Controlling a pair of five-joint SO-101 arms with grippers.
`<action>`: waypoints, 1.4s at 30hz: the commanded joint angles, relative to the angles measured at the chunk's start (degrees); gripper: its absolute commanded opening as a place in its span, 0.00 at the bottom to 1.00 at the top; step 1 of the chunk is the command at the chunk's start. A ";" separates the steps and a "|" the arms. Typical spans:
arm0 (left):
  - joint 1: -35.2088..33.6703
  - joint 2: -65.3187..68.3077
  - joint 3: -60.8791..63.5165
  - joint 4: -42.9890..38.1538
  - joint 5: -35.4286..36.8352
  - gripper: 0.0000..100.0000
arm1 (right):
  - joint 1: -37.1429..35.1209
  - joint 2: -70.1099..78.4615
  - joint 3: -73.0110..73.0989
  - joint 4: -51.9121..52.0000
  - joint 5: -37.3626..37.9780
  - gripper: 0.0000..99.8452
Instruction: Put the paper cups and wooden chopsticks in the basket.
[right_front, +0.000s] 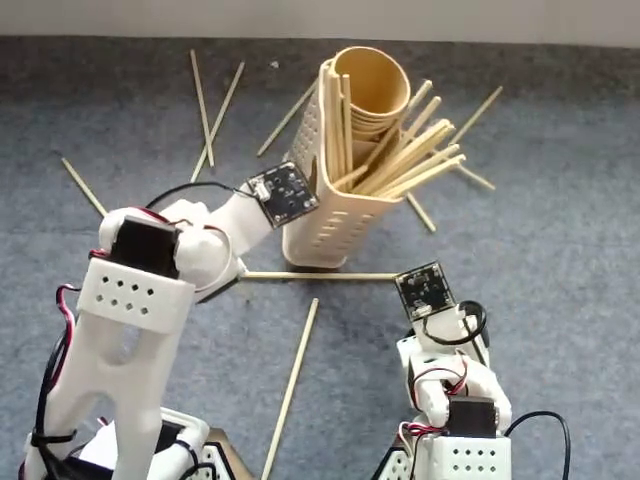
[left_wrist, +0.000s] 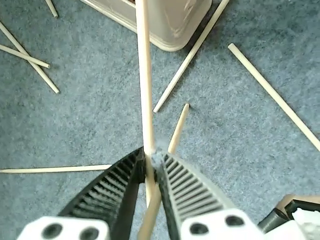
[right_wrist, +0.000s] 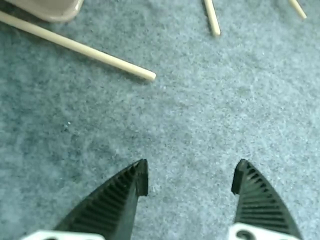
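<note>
A cream perforated basket (right_front: 335, 215) stands at the middle of the grey carpet, with stacked paper cups (right_front: 375, 90) and several wooden chopsticks (right_front: 410, 155) leaning out of it. My left gripper (left_wrist: 150, 159) is shut on two crossed chopsticks, and the far end of one points over the basket's (left_wrist: 170, 20) foot. Its wrist (right_front: 285, 193) sits right against the basket's left side. My right gripper (right_wrist: 191, 176) hangs open above bare carpet, just right of the basket's front. A loose chopstick (right_wrist: 75, 45) lies ahead of it, touching the basket's corner (right_wrist: 50, 7).
Loose chopsticks lie around the basket: one across its front (right_front: 320, 275), one slanting toward the near edge (right_front: 292, 385), two at the back left (right_front: 205, 100), one far left (right_front: 82, 185), short ones to the right (right_front: 420, 212). Both arm bases stand at the near edge.
</note>
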 joint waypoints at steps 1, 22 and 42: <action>-4.09 0.22 1.27 0.97 -0.44 0.01 | -0.75 0.04 8.84 -1.19 -0.26 0.28; -20.00 -0.40 1.19 4.04 -3.34 0.01 | -0.75 0.04 8.84 -1.27 -0.26 0.28; -24.66 0.13 -8.92 3.78 -3.34 0.01 | -0.75 0.04 8.84 -1.27 -0.26 0.28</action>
